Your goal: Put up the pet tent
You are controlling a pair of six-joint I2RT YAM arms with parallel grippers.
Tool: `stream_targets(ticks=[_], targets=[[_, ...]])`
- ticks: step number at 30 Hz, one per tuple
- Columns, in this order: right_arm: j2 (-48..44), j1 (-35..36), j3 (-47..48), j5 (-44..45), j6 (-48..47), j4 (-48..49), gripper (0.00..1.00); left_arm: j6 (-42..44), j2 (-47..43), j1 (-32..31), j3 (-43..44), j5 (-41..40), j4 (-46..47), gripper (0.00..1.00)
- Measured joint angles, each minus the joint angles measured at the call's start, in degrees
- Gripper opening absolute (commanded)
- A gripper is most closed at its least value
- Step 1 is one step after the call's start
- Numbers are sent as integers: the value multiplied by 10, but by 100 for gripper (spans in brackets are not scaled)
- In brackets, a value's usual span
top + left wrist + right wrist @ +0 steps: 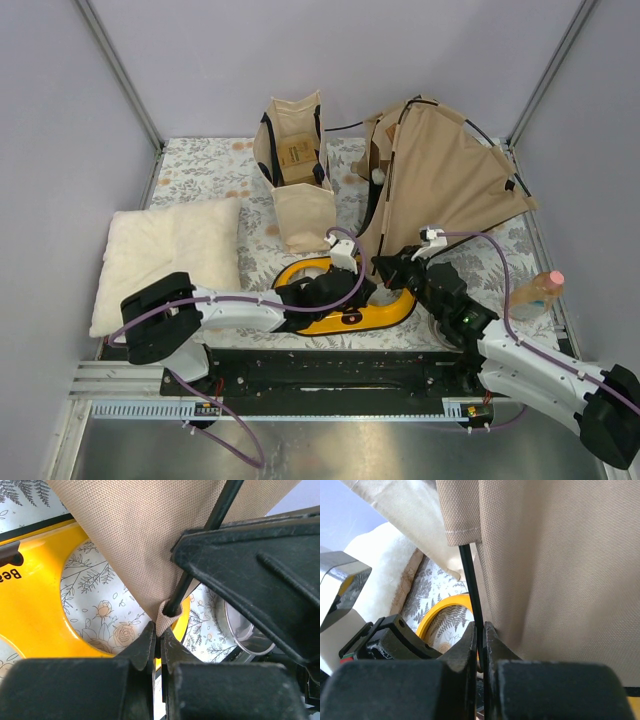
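Observation:
The tan canvas pet tent (440, 190) stands half-raised at the back right of the table, its thin black poles arching over it. My left gripper (368, 283) is shut on the tent's lower front corner loop (167, 614), where a black pole (200, 555) enters the loop. My right gripper (392, 268) is shut on a thin black pole (471, 587) beside the tent canvas (555, 570). Both grippers meet at the tent's near corner, over a yellow ring-shaped object (345, 312). The white pompom hangs at the tent's opening; the label is not visible.
A beige tote bag (297, 170) stands at the back centre. A cream fluffy pillow (170, 255) lies at the left. A bottle with a pink cap (538, 292) lies at the right edge. A clear round lid (245, 630) lies near the right arm.

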Motion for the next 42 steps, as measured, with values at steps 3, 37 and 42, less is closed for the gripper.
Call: stream_targets(ticks=[3,37,42], targets=[[4,0,-3,-18,0,5,0,3,-5,0,2,-2,-10,0],[-42,-12,-17,-57,-7,-9,0,44,-19,-27,30,-6,-86,22],[-42,-23,-19,-40,-10,-9,0,43,-20,-48,28,17,-112,27]])
